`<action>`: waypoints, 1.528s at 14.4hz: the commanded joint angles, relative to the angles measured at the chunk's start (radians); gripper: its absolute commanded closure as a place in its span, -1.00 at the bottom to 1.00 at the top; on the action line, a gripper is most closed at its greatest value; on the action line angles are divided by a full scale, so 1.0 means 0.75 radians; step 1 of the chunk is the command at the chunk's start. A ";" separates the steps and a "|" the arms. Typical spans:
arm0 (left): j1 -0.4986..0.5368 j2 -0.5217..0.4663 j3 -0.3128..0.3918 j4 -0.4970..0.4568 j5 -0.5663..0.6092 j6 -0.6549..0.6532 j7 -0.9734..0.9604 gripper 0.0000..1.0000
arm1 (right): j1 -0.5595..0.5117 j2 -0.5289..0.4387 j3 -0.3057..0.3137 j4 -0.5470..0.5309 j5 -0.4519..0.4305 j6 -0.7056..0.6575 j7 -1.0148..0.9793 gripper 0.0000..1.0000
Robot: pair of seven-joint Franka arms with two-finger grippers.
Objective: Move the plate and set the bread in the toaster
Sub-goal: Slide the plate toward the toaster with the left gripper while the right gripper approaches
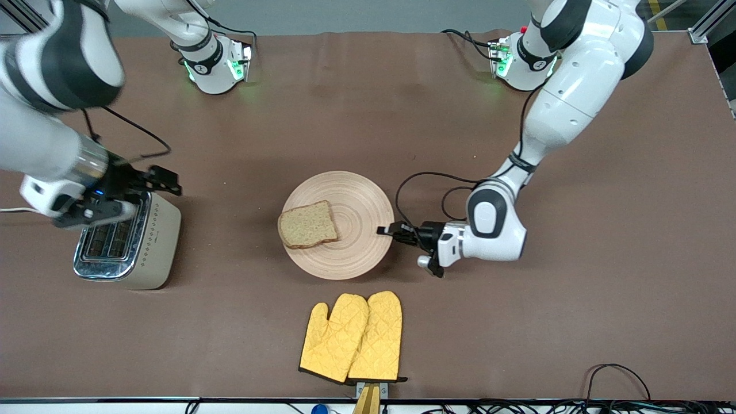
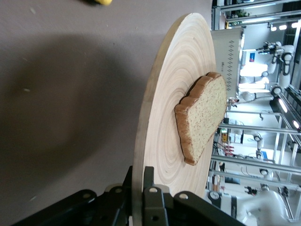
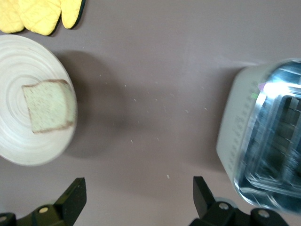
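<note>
The round light-wood plate (image 1: pixel 356 201) is held up above the table's middle with the brown bread slice (image 1: pixel 307 225) on its part toward the right arm's end. My left gripper (image 1: pixel 386 231) is shut on the plate's rim at the edge toward the left arm's end; the left wrist view shows its jaws (image 2: pixel 142 188) clamping the plate (image 2: pixel 164 141) and the bread (image 2: pixel 202 117) on it. The beige toaster (image 1: pixel 155 241) stands toward the right arm's end. My right gripper (image 1: pixel 168 180) is open and empty, over the table beside the toaster (image 3: pixel 235 136). The right wrist view also shows the plate (image 3: pixel 19 66) and bread (image 3: pixel 49 112).
A pair of yellow oven mitts (image 1: pixel 352 336) lies nearer the front camera than the plate, and also shows in the right wrist view (image 3: pixel 37 14). The toaster's white cord runs off at the right arm's end.
</note>
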 commanded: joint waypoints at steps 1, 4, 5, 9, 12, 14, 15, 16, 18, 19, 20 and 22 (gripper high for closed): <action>-0.048 0.018 -0.004 0.007 -0.083 0.059 0.007 1.00 | 0.019 0.074 -0.008 -0.017 0.058 0.104 0.002 -1.00; -0.124 0.075 -0.006 0.011 -0.087 0.187 0.011 1.00 | 0.025 0.197 -0.008 -0.019 0.124 0.184 -0.002 -1.00; -0.134 0.075 -0.006 0.009 -0.089 0.210 0.009 1.00 | 0.055 0.226 -0.008 -0.019 0.126 0.211 -0.002 -1.00; -0.155 0.094 -0.006 0.009 -0.130 0.227 0.011 0.96 | 0.123 0.304 -0.008 -0.099 0.128 0.405 -0.002 -1.00; -0.137 0.077 -0.004 0.009 -0.134 0.227 -0.012 -0.95 | 0.152 0.349 -0.006 -0.156 0.130 0.507 -0.002 -1.00; -0.084 0.034 -0.004 0.005 -0.154 0.227 -0.140 -1.00 | 0.178 0.363 -0.006 -0.197 0.136 0.552 0.000 -1.00; -0.059 -0.014 0.000 0.003 -0.134 0.225 -0.290 -1.00 | 0.197 0.365 -0.006 -0.234 0.136 0.577 0.002 -1.00; -0.051 -0.055 0.006 0.003 -0.112 0.224 -0.399 -1.00 | 0.217 0.365 -0.006 -0.272 0.138 0.615 0.002 -1.00; 0.006 -0.152 0.039 0.001 0.000 0.214 -0.622 -1.00 | 0.219 0.365 -0.004 -0.350 0.138 0.728 0.004 -1.00; 0.033 -0.196 0.039 0.001 0.088 0.210 -0.761 -1.00 | 0.223 0.365 0.002 -0.361 0.138 0.736 0.004 -1.00; 0.062 -0.237 0.041 0.005 0.208 0.208 -0.910 -1.00 | 0.224 0.363 0.016 -0.369 0.138 0.726 0.006 -1.00; 0.101 -0.309 0.039 0.011 0.440 0.206 -1.117 -1.00 | 0.226 0.345 0.031 -0.436 0.171 0.710 0.010 -1.00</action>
